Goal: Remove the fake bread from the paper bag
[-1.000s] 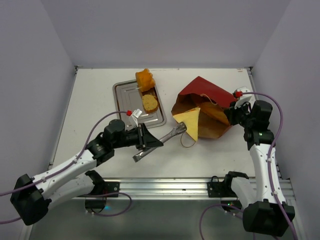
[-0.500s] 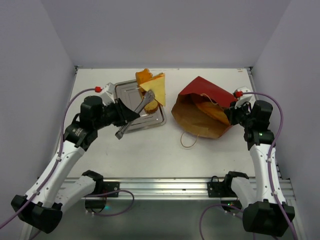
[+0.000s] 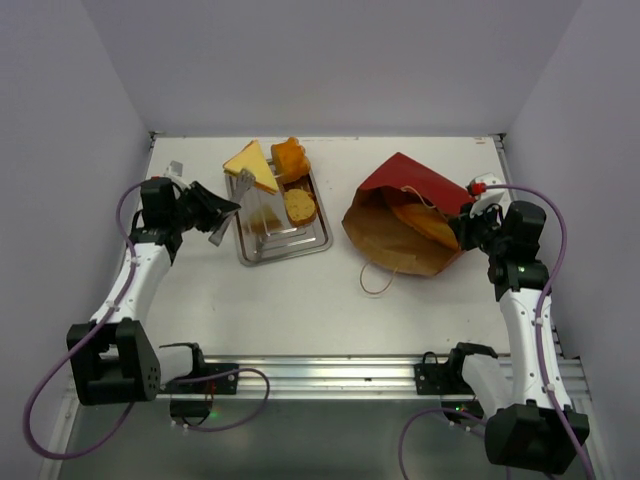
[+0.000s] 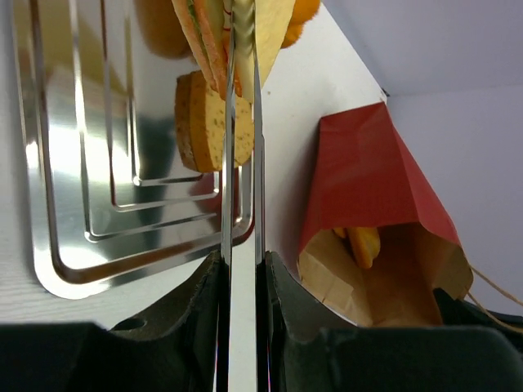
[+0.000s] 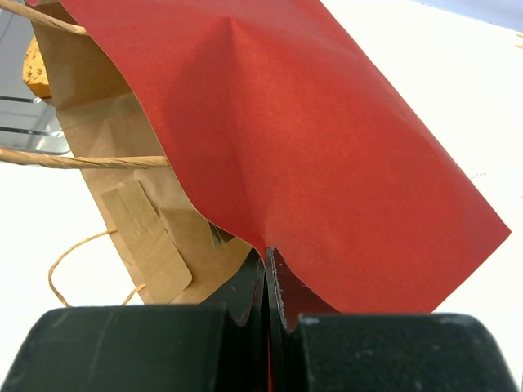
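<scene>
Over the white counter (image 3: pixel 300 300) my left tool (image 3: pixel 241 185) grips the yellow wedge (image 3: pixel 252 163) above the tray (image 3: pixel 300 247), right tool (image 5: pixel 267 263) pinching the paper bag (image 3: pixel 400 185): lower gently, then release.

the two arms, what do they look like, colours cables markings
Both the left arm and the right arm have white link shells with black joints. A purple cable trails along each. The left gripper narrows to thin silvery blades. The right gripper is black, with a red cap by its wrist.
</scene>
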Tool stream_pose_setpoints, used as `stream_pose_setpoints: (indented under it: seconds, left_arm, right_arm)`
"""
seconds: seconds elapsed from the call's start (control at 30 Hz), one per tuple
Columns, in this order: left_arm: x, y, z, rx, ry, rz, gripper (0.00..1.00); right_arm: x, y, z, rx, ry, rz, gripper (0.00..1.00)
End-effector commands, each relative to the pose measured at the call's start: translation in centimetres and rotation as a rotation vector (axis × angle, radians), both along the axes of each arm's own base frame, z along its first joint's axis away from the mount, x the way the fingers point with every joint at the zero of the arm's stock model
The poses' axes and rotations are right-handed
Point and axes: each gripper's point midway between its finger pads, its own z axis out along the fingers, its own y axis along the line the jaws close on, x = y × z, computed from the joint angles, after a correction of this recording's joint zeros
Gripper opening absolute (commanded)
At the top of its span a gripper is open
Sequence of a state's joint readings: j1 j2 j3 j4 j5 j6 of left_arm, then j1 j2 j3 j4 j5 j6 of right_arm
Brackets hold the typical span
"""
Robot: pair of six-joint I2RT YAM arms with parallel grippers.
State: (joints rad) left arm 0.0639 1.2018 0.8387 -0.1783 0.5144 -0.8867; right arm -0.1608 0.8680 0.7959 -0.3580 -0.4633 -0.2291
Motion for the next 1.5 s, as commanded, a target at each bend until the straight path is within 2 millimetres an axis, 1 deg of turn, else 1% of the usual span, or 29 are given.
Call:
stream_pose_setpoints:
  seconds: [0.0,0.03,0.07,0.1,0.17,0.2,0.23,0.27,0.3,0.37,0.47,0.57,0.6,0.67,0.7,0.73,0.8,0.87,0.9,1.03,1.2,1.23,1.27,1.33,1.37,1.47]
  left_arm:
    - [2.2,0.6,3.8,0.005,-0.172,-0.070,0.00]
    - [2.6,0.9,2.7,0.009,-0.142,-0.068,0.00]
    - [2.9,1.4,2.2,0.018,-0.135,-0.063,0.00]
    - [3.2,1.6,1.3,0.011,-0.112,-0.065,0.00]
    - [3.7,1.6,0.9,0.002,-0.114,-0.079,0.00]
    - [4.0,1.7,0.0,-0.005,-0.088,-0.083,0.00]
    - [4.2,1.7,-0.4,-0.001,-0.086,-0.090,0.00]
    - [4.5,1.6,-0.3,-0.002,-0.088,-0.103,0.00]
    - [4.8,1.7,-1.1,0.001,-0.068,-0.107,0.00]
    - [5.1,1.9,-1.8,0.014,-0.056,-0.121,0.00]
    - [5.6,2.0,-2.6,0.014,-0.033,-0.151,0.00]
    - [6.3,2.0,-2.7,0.014,-0.027,-0.173,0.00]
    - [6.5,2.1,-3.3,0.010,-0.011,-0.178,0.00]
    - [6.9,2.1,-2.9,0.007,-0.017,-0.190,0.00]
    - [7.1,2.2,-3.5,0.001,-0.002,-0.192,0.00]
    - [7.3,2.2,-3.3,0.001,-0.004,-0.193,0.01]
    - [7.4,2.1,-3.9,-0.016,0.016,-0.207,0.01]
    - [7.5,2.0,-4.1,-0.023,0.022,-0.214,0.02]
    - [7.6,2.1,-4.6,-0.028,0.034,-0.213,0.03]
    - [7.7,2.2,-5.4,-0.053,0.053,-0.214,0.08]
    - [7.9,2.5,-6.0,-0.070,0.066,-0.208,0.20]
    - [8.0,2.5,-6.0,-0.075,0.069,-0.206,0.22]
    - [8.0,2.5,-6.0,-0.078,0.069,-0.205,0.27]
    - [8.0,2.7,-6.0,-0.084,0.067,-0.201,0.30]
    - [8.1,2.7,-5.9,-0.086,0.066,-0.200,0.33]
    - [8.1,3.0,-5.3,-0.092,0.052,-0.197,0.37]
  right_arm:
    - [0.4,0.0,1.1,-0.003,-0.053,0.010,0.00]
    - [0.4,0.0,1.0,-0.003,-0.051,0.010,0.00]
    - [0.4,0.0,1.1,-0.004,-0.052,0.008,0.00]
    - [0.4,0.0,1.0,-0.003,-0.050,0.010,0.00]
    - [0.4,0.0,1.0,-0.003,-0.048,0.010,0.00]
    - [0.4,0.0,0.9,-0.004,-0.047,0.009,0.00]
    - [0.4,-0.1,0.8,-0.004,-0.045,0.008,0.00]
    - [0.4,0.0,0.8,-0.004,-0.044,0.009,0.00]
    - [0.4,-0.1,0.8,-0.006,-0.044,0.008,0.00]
    - [0.4,-0.1,0.8,-0.006,-0.043,0.007,0.00]
    - [0.4,-0.1,0.7,-0.009,-0.044,0.008,0.00]
    - [0.4,-0.1,0.7,-0.008,-0.042,0.008,0.00]
    - [0.5,-0.1,0.6,-0.009,-0.040,0.008,0.00]
    - [0.5,-0.2,0.6,-0.011,-0.041,0.006,0.00]
    - [0.4,-0.1,0.7,-0.010,-0.042,0.007,0.00]
    - [0.4,-0.2,0.6,-0.012,-0.041,0.006,0.00]
    - [0.4,-0.1,0.6,-0.012,-0.043,0.008,0.00]
    - [0.4,-0.2,0.6,-0.013,-0.041,0.005,0.00]
    - [0.4,-0.2,0.6,-0.013,-0.043,0.006,0.00]
    - [0.4,-0.2,0.6,-0.013,-0.041,0.005,0.00]
    - [0.4,-0.2,0.5,-0.013,-0.040,0.003,0.00]
    - [0.4,-0.2,0.6,-0.014,-0.042,0.005,0.00]
    - [0.4,-0.2,0.5,-0.012,-0.040,0.005,0.00]
    - [0.4,-0.2,0.5,-0.012,-0.040,0.006,0.00]
    - [0.4,-0.1,0.5,-0.012,-0.040,0.008,0.00]
    - [0.4,-0.2,0.6,-0.012,-0.041,0.006,0.00]
